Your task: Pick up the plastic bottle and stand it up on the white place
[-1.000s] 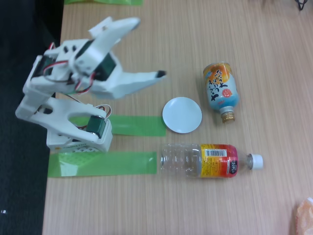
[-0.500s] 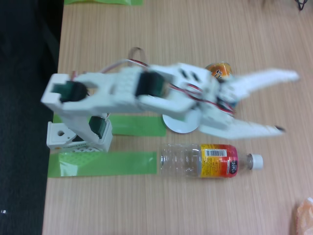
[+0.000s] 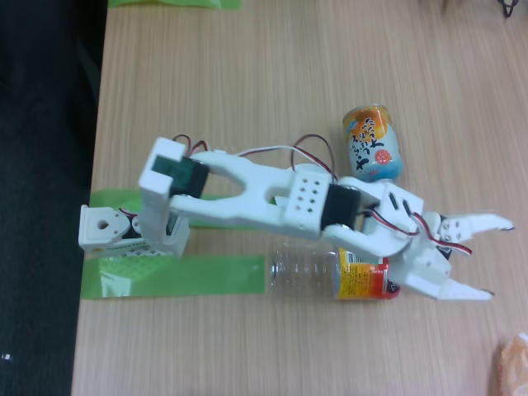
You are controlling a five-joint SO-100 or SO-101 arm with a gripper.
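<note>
Wooden desk (image 3: pixel 272 74) seen from above, with the white arm stretched rightward over the plastic bottle (image 3: pixel 330 272) lying on its side beside a green tape strip (image 3: pixel 173 275), fingers (image 3: pixel 491 256) spread apart past its cap end, the squat orange-labelled bottle (image 3: pixel 373 144) lying nearby.

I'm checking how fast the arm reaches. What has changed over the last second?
The arm unfolded from beside its base and swung out over the long plastic bottle, its gripper now past the cap end, jaws open, holding nothing. The arm now covers the white plate. Both bottles, the squat orange-labelled bottle included, and the green tape strips stayed put.
</note>
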